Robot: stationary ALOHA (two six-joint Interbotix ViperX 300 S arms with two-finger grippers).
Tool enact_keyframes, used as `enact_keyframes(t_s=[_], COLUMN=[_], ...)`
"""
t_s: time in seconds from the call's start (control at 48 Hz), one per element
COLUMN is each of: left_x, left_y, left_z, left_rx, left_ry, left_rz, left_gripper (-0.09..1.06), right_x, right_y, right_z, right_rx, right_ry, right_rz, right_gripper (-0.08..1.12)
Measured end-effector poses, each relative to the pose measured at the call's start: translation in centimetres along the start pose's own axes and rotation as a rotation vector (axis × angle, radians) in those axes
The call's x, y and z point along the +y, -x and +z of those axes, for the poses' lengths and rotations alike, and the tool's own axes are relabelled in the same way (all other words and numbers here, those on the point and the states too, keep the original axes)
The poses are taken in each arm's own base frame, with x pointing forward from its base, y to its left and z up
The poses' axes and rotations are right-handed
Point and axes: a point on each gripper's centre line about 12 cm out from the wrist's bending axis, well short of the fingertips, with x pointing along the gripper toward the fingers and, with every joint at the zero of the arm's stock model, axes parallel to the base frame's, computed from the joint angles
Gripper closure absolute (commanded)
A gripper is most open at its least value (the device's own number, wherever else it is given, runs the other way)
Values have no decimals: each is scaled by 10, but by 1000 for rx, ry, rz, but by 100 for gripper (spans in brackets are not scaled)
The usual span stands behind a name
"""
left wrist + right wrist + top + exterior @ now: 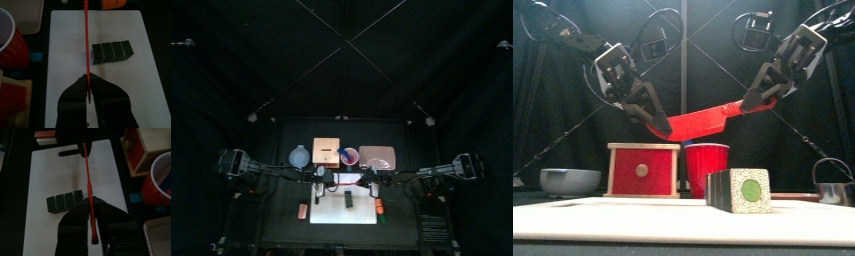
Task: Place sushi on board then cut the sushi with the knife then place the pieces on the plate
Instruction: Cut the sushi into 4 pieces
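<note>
A red toy knife (700, 122) hangs tilted in the air above the white cutting board (633, 222), held at both ends. My left gripper (651, 117) is shut on its broad blade end, and my right gripper (754, 100) is shut on the handle end. The dark green sushi roll (740, 190) lies whole on the board, below the knife. In the left wrist view the knife (87, 45) runs edge-on past the roll (111, 52). The right wrist view shows the knife (89, 183) passing the roll (67, 201). The pink tray (377, 157) sits behind the board on the right.
Behind the board stand a blue-grey bowl (569, 180), the wooden box (644, 170) with its red drawer front, and the red cup (707, 165). A small metal pot (831, 182) is at the far right. Small orange-red toys (303, 211) (378, 206) lie by the board's sides.
</note>
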Motion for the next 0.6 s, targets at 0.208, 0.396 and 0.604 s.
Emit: enact_keyframes(t_s=[0.208, 0.396, 0.604], left_x=[-17, -30, -36], left_y=[-9, -17, -25], left_z=[-5, -4, -2], left_rx=[24, 31, 38], left_ry=[-24, -44, -52], left_rz=[-34, -59, -71], left_gripper=[57, 57, 57], right_x=[8, 15, 16], right_y=[-10, -15, -17], right_z=[-20, -31, -39], right_rx=[75, 122, 167], right_ry=[-34, -61, -70], right_rz=[16, 22, 9], right_gripper=[57, 57, 57])
